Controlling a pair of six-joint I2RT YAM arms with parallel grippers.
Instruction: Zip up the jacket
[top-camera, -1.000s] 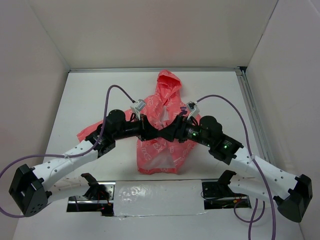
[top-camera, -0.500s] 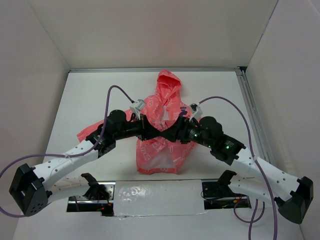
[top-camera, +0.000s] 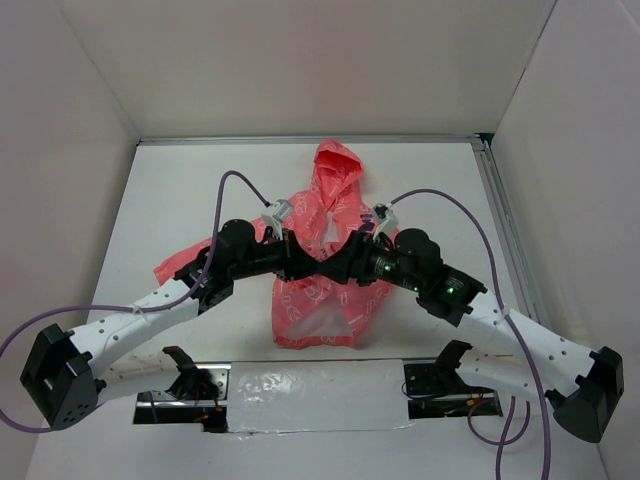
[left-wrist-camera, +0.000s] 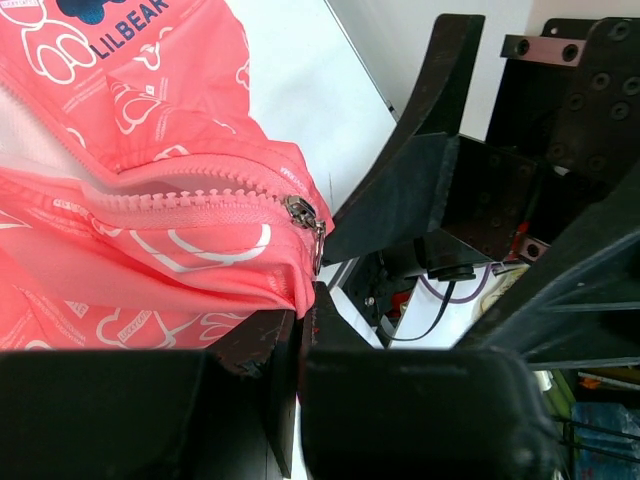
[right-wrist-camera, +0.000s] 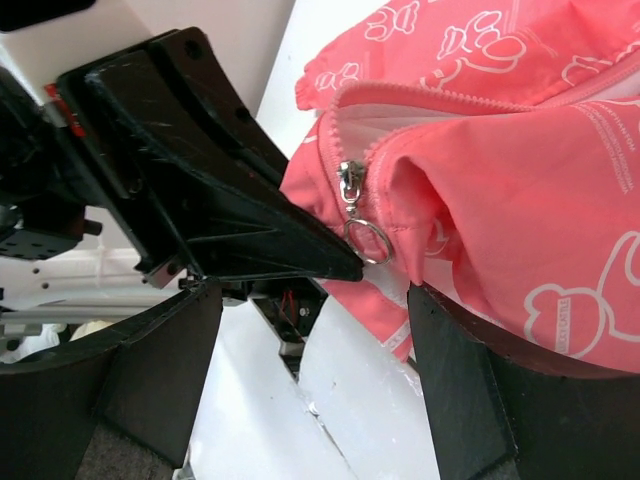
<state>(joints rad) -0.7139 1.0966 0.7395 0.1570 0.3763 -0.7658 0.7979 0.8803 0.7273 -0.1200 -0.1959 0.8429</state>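
Note:
The coral-pink jacket (top-camera: 331, 195) lies on the white table, hood toward the back, its front raised where both grippers meet. My left gripper (top-camera: 311, 263) is shut on the jacket's fabric (left-wrist-camera: 150, 265) just below the zipper slider (left-wrist-camera: 302, 212), at the bottom of the zipper. My right gripper (top-camera: 338, 266) is open, facing the left one. In the right wrist view the slider (right-wrist-camera: 350, 182) and its metal ring pull (right-wrist-camera: 368, 241) hang between the spread fingers (right-wrist-camera: 160, 370), touching neither. The jacket (right-wrist-camera: 520, 180) lies behind the right finger. The dark blue emblem (left-wrist-camera: 110, 12) shows at the top of the left wrist view.
White walls enclose the table on three sides. A metal rail (top-camera: 505, 230) runs along the right edge. A foil-covered strip (top-camera: 310, 390) and the arm bases lie at the near edge. Purple cables (top-camera: 235, 180) arc over both arms.
My right gripper has shifted slightly left, closer to the left gripper and the zipper. The left gripper keeps its hold on the fabric and has hardly moved.

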